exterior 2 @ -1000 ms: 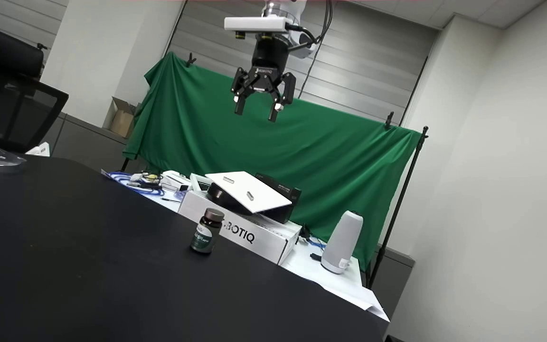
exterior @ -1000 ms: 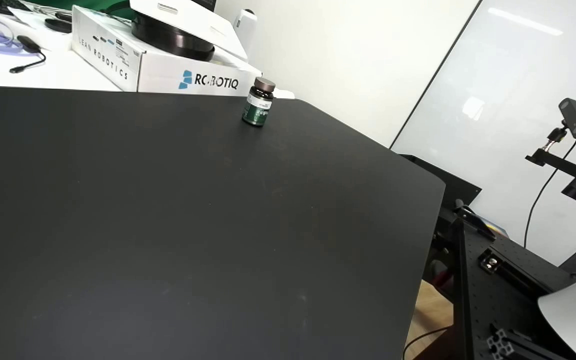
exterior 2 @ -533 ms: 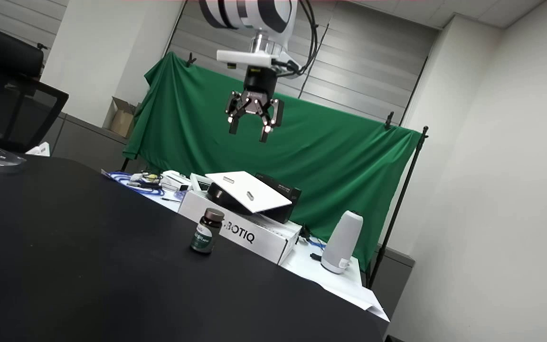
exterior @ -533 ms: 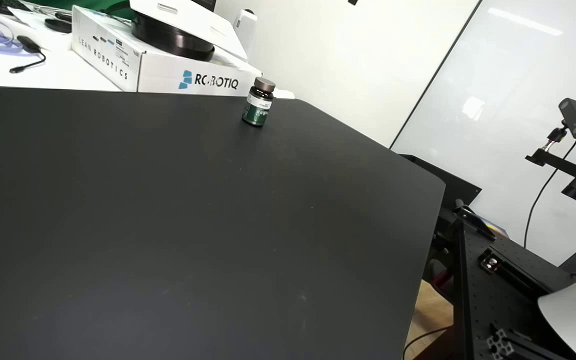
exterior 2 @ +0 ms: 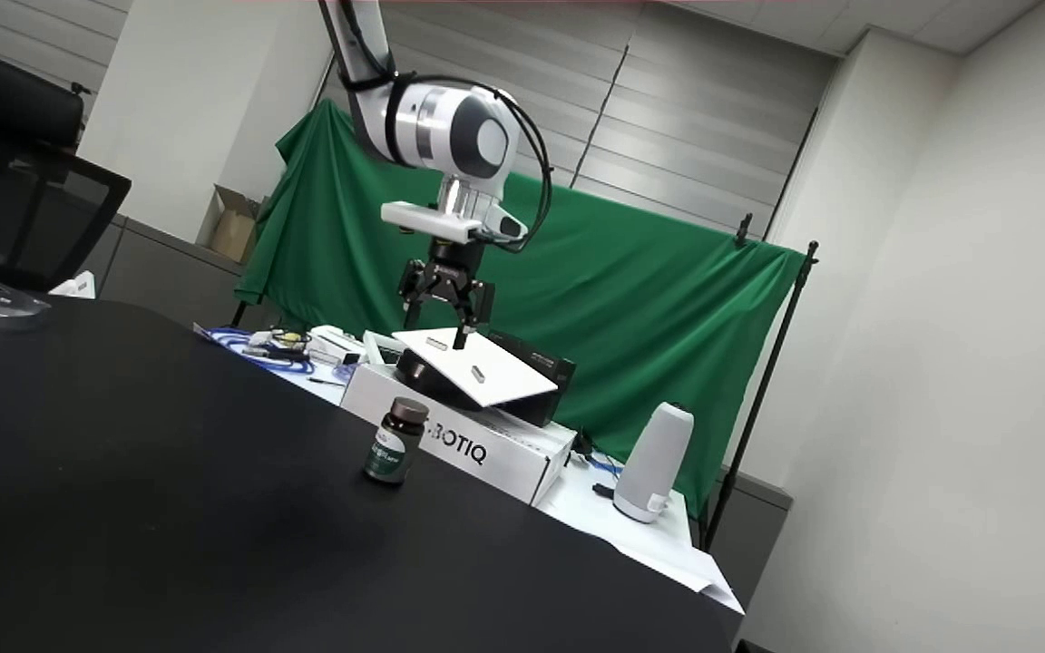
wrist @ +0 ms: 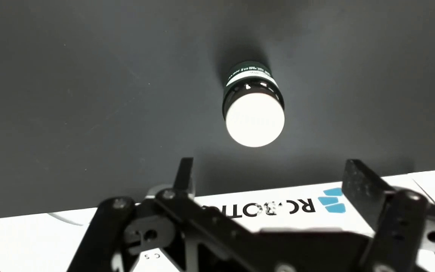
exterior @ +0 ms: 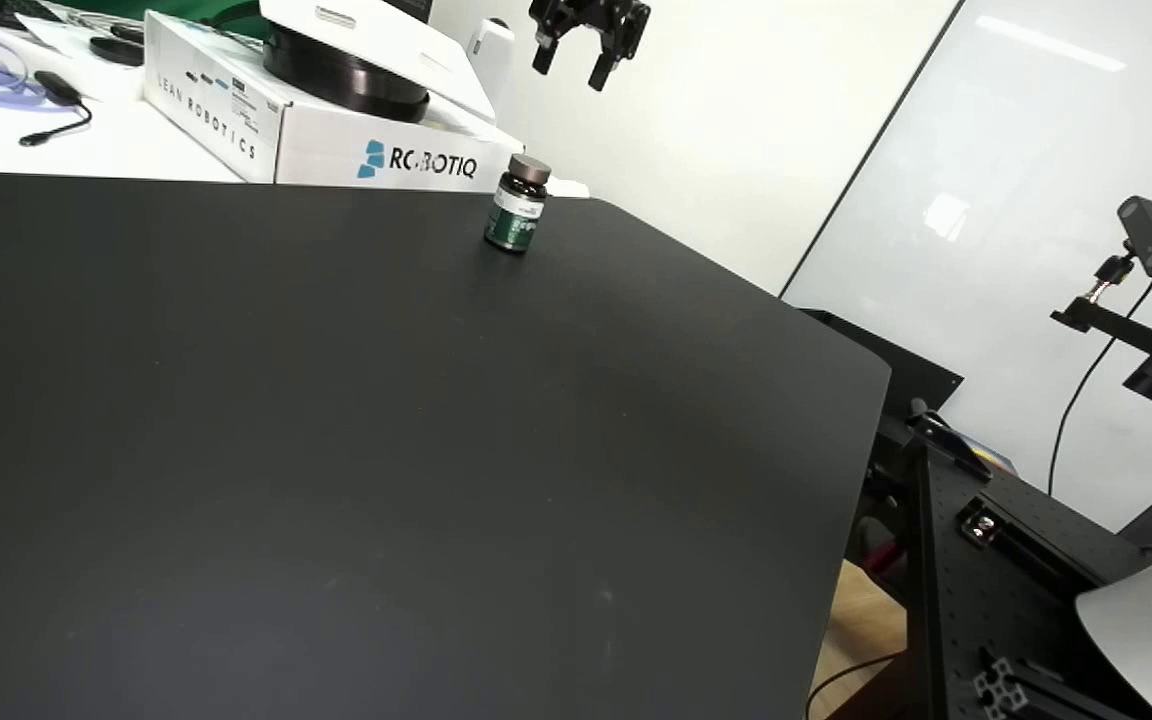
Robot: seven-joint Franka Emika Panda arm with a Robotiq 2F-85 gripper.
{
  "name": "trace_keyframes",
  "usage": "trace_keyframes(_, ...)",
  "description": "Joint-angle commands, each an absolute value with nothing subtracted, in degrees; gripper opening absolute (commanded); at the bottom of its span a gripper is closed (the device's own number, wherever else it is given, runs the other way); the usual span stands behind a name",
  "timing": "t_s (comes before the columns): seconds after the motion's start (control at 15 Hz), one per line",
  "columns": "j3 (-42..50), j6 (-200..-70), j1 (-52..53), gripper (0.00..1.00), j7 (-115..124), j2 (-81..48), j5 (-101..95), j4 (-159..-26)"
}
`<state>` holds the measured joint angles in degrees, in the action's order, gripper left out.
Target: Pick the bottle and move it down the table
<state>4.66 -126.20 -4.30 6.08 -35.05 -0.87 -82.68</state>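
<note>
In an exterior view, the black table occupies the foreground. The dark-green bottle stands upright on it, near the far edge. The gripper hangs higher than the bottle and well apart from it, its two fingers spread wide. Beyond the edge sits the white printed box; a green cloth hangs behind it.

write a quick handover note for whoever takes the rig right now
Gripper: open, holding nothing, raised above the tabletop.
Dark-green bottle: upright on the black table, near an edge; white ROBOTIQ box lies beyond that edge.
Done: gripper open, still well above the bottle; no grasp yet.
Left: line up, grip, lift, move the bottle down the table, release.
</note>
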Motion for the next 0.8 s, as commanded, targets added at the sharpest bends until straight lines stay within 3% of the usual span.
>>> trace_keyframes(0.0, 4.83, -124.47, -4.32, 1.00, 7.09, -41.44, -0.61, -74.00)
trace_keyframes(0.73, 4.68, -122.76, -4.90, 1.00, 6.63, -47.47, -0.20, -69.73)
